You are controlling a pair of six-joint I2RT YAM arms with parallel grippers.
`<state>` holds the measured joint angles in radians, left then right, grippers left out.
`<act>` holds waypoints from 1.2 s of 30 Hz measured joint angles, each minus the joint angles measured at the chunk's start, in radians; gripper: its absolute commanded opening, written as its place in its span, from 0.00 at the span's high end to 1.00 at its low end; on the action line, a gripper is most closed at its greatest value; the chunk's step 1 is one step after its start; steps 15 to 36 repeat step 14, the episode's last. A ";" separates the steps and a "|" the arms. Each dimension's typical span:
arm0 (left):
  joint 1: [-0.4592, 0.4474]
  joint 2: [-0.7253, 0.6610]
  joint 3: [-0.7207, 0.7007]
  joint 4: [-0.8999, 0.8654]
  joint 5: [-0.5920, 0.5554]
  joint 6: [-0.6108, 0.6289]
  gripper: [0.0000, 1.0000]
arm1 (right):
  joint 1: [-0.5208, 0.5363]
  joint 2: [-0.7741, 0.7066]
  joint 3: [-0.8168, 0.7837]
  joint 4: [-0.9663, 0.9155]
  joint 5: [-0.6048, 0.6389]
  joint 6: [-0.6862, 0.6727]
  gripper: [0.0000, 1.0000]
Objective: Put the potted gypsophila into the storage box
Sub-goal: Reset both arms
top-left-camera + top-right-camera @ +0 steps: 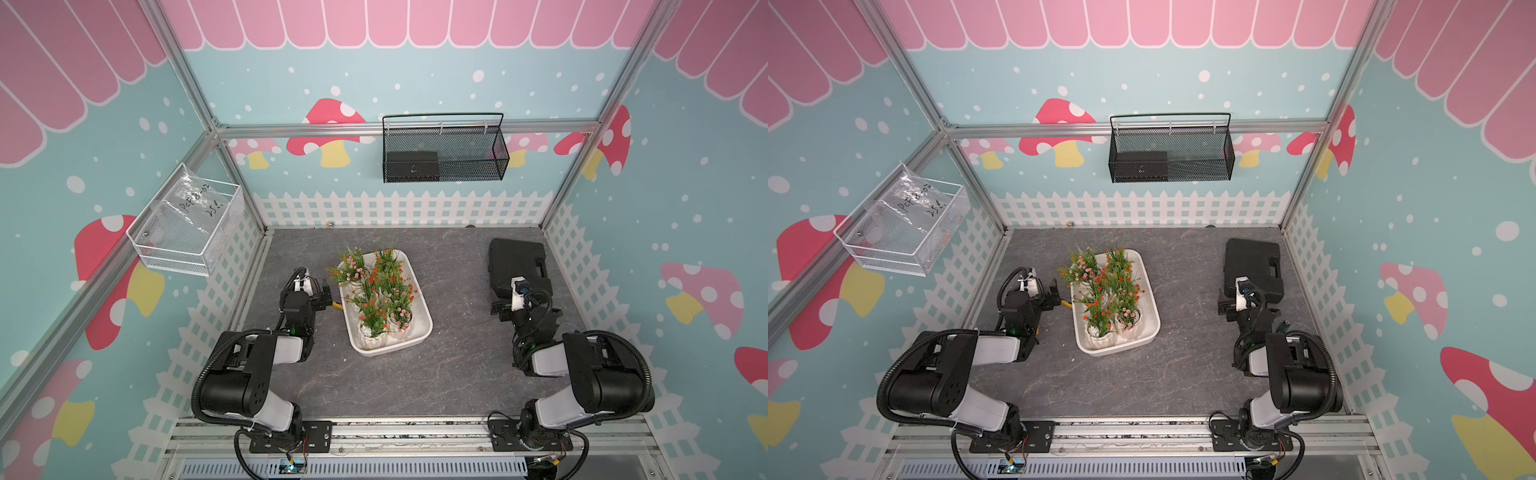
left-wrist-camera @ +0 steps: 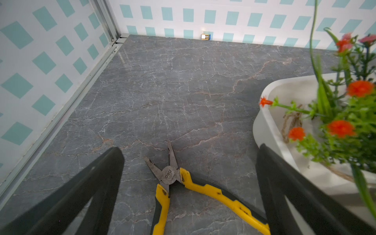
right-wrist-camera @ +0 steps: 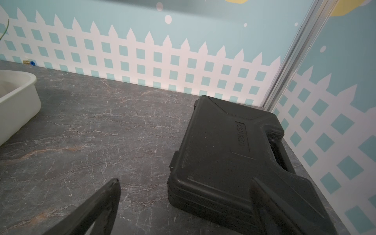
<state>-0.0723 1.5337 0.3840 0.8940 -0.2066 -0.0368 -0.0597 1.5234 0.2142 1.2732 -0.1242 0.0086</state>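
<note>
Pliers (image 2: 169, 175) just beside storage box (image 2: 264, 126)

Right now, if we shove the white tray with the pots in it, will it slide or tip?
Probably slides, not tips: the tray is shallow, wide and flat on the smooth table. The pots crowd it, so it's likely heavier than it looks. The sprigs look tall and floppy; a jerky push might topple a pot inside.
</note>
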 measured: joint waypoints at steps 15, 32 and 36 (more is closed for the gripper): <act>0.000 0.000 0.000 0.001 -0.010 0.000 0.01 | 0.000 0.000 0.000 0.000 0.000 0.000 0.00; 0.000 0.000 0.000 0.001 -0.010 0.000 0.01 | 0.000 0.000 0.000 0.000 0.000 0.000 0.00; 0.000 0.000 0.000 0.001 -0.010 0.000 0.01 | 0.000 0.000 0.000 0.000 0.000 0.000 0.00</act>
